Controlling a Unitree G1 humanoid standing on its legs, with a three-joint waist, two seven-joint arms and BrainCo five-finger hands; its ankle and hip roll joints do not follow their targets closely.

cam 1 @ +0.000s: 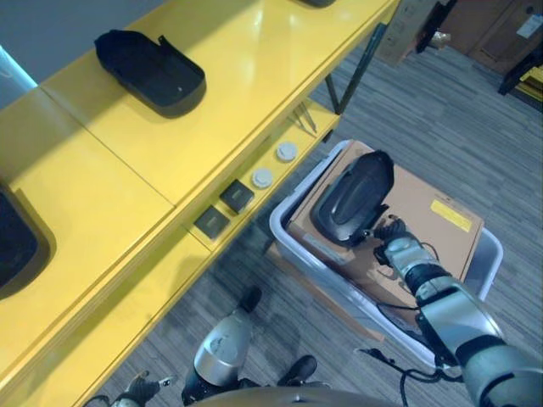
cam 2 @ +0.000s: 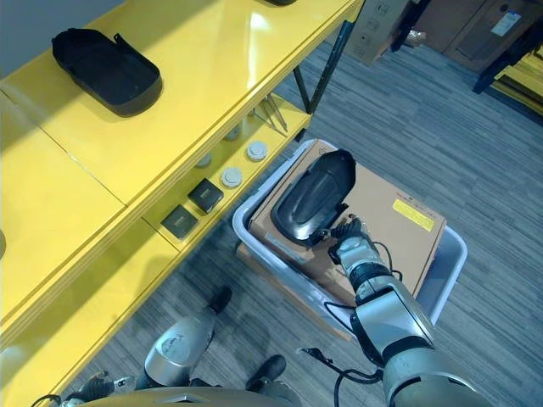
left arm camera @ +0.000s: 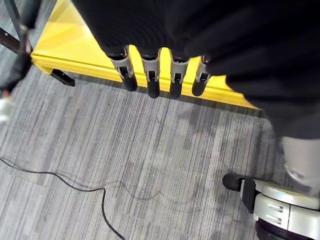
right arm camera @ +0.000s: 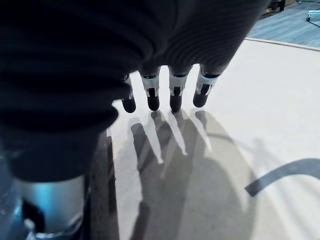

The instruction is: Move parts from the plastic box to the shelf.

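Black moulded part (cam 1: 352, 197): lies on a cardboard box (cam 1: 424, 216) inside the grey plastic box (cam 1: 297, 203) on the floor; right hand (cam 2: 348, 236) just beside its near edge, fingers (right arm camera: 150, 97) straight, holding nothing. Left hand (left arm camera: 150, 75): fingers straight, low by the yellow shelf (cam 1: 170, 153). Farther off, another black part (cam 1: 151, 72) rests on the shelf top.

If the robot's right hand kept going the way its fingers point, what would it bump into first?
Most likely the black part lying on the cardboard box inside the plastic box. The right hand sits right at the part's near edge, fingers straight; whether it already touches is unclear.
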